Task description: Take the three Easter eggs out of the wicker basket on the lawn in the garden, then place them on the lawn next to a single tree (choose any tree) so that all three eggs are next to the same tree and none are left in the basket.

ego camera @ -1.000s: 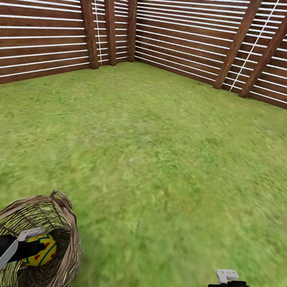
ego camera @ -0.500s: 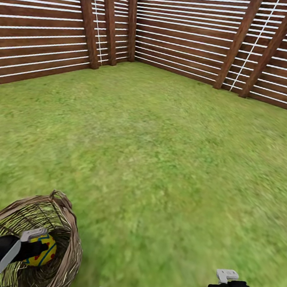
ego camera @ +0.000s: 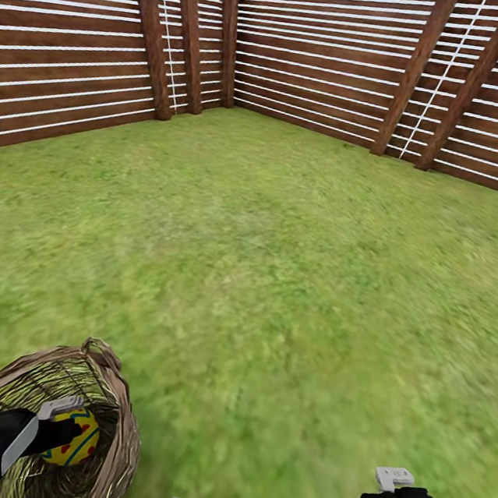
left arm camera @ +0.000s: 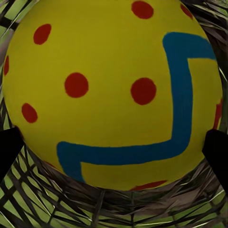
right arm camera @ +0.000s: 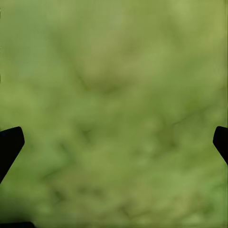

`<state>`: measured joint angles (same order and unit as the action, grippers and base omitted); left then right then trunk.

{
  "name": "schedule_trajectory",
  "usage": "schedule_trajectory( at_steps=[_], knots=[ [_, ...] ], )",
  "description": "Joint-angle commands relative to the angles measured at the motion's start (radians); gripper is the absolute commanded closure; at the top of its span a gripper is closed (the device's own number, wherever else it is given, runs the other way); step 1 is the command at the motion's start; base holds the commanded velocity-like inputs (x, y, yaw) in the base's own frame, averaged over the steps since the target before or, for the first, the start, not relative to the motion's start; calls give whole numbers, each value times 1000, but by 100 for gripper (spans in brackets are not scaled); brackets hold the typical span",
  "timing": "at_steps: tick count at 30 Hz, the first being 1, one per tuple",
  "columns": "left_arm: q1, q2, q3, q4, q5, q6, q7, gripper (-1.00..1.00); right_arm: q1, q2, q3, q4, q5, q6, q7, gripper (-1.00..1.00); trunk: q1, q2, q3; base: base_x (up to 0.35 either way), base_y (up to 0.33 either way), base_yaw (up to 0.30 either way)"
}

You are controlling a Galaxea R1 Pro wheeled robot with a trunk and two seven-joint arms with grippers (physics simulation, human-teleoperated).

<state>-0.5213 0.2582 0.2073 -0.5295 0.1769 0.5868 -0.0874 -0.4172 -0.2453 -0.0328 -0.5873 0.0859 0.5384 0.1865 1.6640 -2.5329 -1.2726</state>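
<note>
An Easter egg point(ego camera: 73, 436) is clamped by the left claw point(ego camera: 62, 427) inside the wicker basket point(ego camera: 116, 389). Smooth, round and likely slippery, it is best held across its widest part. The right claw point(right arm camera: 114, 142) is spread wide, empty.

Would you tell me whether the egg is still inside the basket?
Inside: the egg sits below the basket rim, wicker behind it.

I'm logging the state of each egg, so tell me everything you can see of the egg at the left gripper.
The Easter egg is glossy yellow with red dots and a blue zigzag band. It sits between the fingers of the left gripper, inside the wicker basket, near the rim. The left wrist view shows it close up, with dark fingertips at both sides and weave behind it.
</note>
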Motion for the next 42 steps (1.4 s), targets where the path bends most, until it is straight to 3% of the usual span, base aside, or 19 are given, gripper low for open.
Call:
schedule_trajectory(
  at_steps=[1,31,36,42],
  knots=[
    [0,0,4,-1,3,7,-3,100,0,1,-3,-2,9,5,7,-100,0,0,-1,0,0,0],
    [0,-13,3,9,4,7,-3,100,0,0,-4,-2,9,5,7,-100,0,0,-1,0,0,0],
    [0,-16,2,10,2,9,-3,100,0,0,-4,-2,9,5,7,-100,-2,1,19,0,0,0],
    [0,-29,1,12,0,7,-3,100,0,0,-4,-2,9,5,7,-100,-2,1,19,-40,0,0]
  ],
)
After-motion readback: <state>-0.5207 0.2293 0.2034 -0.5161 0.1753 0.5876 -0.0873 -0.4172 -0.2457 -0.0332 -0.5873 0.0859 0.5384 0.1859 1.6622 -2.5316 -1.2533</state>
